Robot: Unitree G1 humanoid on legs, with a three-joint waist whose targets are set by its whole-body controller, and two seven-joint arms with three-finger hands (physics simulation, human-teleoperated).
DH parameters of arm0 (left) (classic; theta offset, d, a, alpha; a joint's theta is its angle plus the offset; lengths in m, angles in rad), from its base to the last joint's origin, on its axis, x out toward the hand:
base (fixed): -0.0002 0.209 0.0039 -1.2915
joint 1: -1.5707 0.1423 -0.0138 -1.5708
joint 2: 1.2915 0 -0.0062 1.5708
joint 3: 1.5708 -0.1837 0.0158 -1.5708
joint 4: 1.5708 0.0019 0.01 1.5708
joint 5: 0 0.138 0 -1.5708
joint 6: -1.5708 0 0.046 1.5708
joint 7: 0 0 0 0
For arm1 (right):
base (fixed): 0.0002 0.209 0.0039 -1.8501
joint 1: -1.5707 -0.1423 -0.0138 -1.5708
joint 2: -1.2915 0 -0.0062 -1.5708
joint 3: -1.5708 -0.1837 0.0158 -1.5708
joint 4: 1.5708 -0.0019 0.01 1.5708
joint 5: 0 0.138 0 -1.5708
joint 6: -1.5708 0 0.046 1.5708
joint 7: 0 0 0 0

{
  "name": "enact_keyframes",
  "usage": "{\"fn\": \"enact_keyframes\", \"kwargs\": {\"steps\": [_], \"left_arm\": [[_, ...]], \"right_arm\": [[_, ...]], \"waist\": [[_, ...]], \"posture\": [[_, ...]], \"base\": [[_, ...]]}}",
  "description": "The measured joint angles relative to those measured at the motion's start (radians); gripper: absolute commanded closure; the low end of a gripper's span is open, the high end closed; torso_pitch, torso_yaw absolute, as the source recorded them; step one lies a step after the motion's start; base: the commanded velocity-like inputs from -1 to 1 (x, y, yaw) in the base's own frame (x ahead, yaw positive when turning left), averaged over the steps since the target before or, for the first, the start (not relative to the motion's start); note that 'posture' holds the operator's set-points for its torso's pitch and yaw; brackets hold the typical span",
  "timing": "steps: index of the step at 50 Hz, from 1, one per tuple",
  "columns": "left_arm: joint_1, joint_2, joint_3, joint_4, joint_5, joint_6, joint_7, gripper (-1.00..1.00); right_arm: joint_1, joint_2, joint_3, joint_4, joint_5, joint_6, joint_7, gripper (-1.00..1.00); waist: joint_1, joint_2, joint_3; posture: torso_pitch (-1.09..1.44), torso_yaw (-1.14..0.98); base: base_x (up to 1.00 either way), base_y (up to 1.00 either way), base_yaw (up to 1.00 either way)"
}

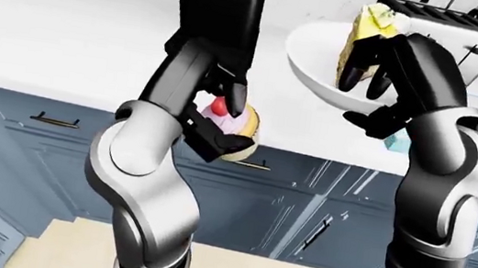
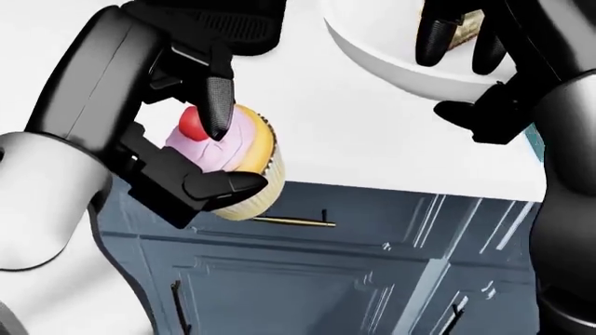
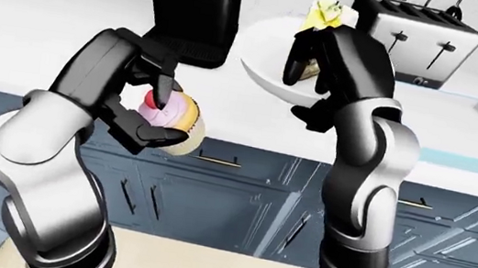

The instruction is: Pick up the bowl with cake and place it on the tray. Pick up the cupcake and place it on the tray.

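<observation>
You'll find nothing to read here: no words, brand marks, numbers or signs show on the toaster [image 3: 415, 40], the tall black appliance [image 3: 191, 3], the cabinet doors [image 3: 240, 197] or the bench [image 3: 38, 45].

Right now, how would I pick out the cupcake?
Find the tall black appliance on the white counter. Just below it, the left hand grips the cupcake: pink icing, red cherry, pale wrapper, unlike the cake slice in the white bowl.
</observation>
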Motion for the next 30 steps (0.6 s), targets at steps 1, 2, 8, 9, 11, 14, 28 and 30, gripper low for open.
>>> {"fn": "enact_keyframes", "kwargs": {"steps": [1,2,8,9,11,14,28,30], "left_arm": [[-0.003,0.000,0.000,-0.001,0.000,-0.001,0.000,1.00],[-0.006,0.000,-0.001,-0.003,0.000,-0.003,0.000,1.00],[-0.024,-0.001,-0.013,0.018,-0.009,0.003,-0.030,1.00],[-0.029,0.003,-0.006,0.016,-0.008,0.004,-0.031,1.00],[-0.039,0.007,0.001,0.007,-0.003,0.004,-0.030,1.00],[-0.055,0.013,0.005,0.005,0.003,0.006,-0.034,1.00],[-0.146,0.044,0.037,0.020,0.057,0.049,-0.109,1.00],[-0.162,0.033,0.021,0.011,0.062,0.042,-0.117,1.00]], "right_arm": [[0.000,0.000,0.000,-0.002,0.001,-0.001,0.000,1.00],[0.000,-0.001,-0.001,-0.004,0.002,-0.001,0.002,1.00],[0.018,-0.008,-0.029,0.016,-0.014,0.021,0.007,1.00],[0.014,-0.008,-0.029,0.020,-0.017,0.024,0.007,1.00],[0.009,-0.007,-0.028,0.016,-0.019,0.025,0.005,1.00],[0.007,-0.002,-0.019,0.006,-0.017,0.019,0.002,1.00],[-0.003,0.006,0.004,0.005,0.000,0.009,0.015,1.00],[-0.001,-0.003,-0.010,0.013,0.001,0.011,0.014,1.00]], "waist": [[0.002,-0.012,-0.002],[0.002,-0.030,-0.006],[-0.026,-0.053,-0.003],[-0.025,-0.040,-0.004],[-0.024,-0.016,-0.001],[-0.029,-0.004,0.001],[-0.032,-0.035,-0.021],[-0.049,-0.035,-0.006]], "posture": [[0.00,0.00],[0.00,0.00],[0.00,0.00],[0.00,0.00],[0.00,0.00],[0.00,0.00],[0.00,0.00],[0.00,0.00]], "base": [[0.00,-0.80,0.00],[0.00,-0.80,0.00],[0.00,-0.74,0.00],[0.00,-0.67,0.00],[0.00,-0.57,0.00],[0.00,-0.40,0.00],[0.00,-0.21,0.00],[0.00,-0.34,0.00]]}}
